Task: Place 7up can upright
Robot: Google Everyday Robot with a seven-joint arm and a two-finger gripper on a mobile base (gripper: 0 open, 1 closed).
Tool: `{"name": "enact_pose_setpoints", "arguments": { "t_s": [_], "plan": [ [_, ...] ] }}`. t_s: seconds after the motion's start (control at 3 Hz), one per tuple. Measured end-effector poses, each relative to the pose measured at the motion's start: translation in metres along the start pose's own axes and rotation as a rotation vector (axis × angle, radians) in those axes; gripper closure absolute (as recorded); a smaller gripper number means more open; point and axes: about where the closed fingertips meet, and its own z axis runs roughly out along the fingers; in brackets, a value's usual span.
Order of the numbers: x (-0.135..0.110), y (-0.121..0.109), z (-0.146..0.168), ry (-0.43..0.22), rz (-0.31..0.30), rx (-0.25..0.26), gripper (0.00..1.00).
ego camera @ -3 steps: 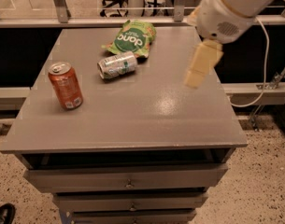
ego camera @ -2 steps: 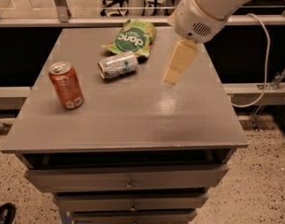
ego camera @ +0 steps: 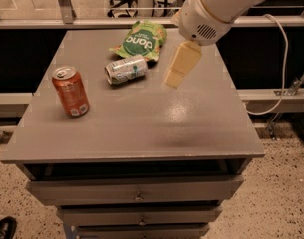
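The 7up can [ego camera: 125, 69], silvery-white with green markings, lies on its side on the grey table [ego camera: 136, 123], just in front of the green snack bag. My gripper [ego camera: 180, 67] hangs from the white arm above the table, a little to the right of the can and apart from it. It holds nothing that I can see.
An orange-red soda can [ego camera: 71, 91] stands upright at the left of the table. A green crinkled snack bag [ego camera: 140, 40] lies at the back. Drawers [ego camera: 136, 195] are below the table's front edge. A cable [ego camera: 282, 68] hangs at the right.
My gripper and arm have moved left across the table toward the lying can. The cans and the bag have not moved.
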Motion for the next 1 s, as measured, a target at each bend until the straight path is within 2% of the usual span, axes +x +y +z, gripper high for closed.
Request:
{"name": "enact_pose_setpoints", "arguments": {
  "t_s": [0.33,0.67,1.0],
  "plan": [
    [-0.033,-0.017,0.037,-0.073,-0.003,-0.014,0.00],
    [-0.070,-0.030,0.086,-0.136,0.001,-0.064,0.00],
    [-0.096,-0.032,0.128,-0.163,0.014,-0.114,0.00]
  ]
}}
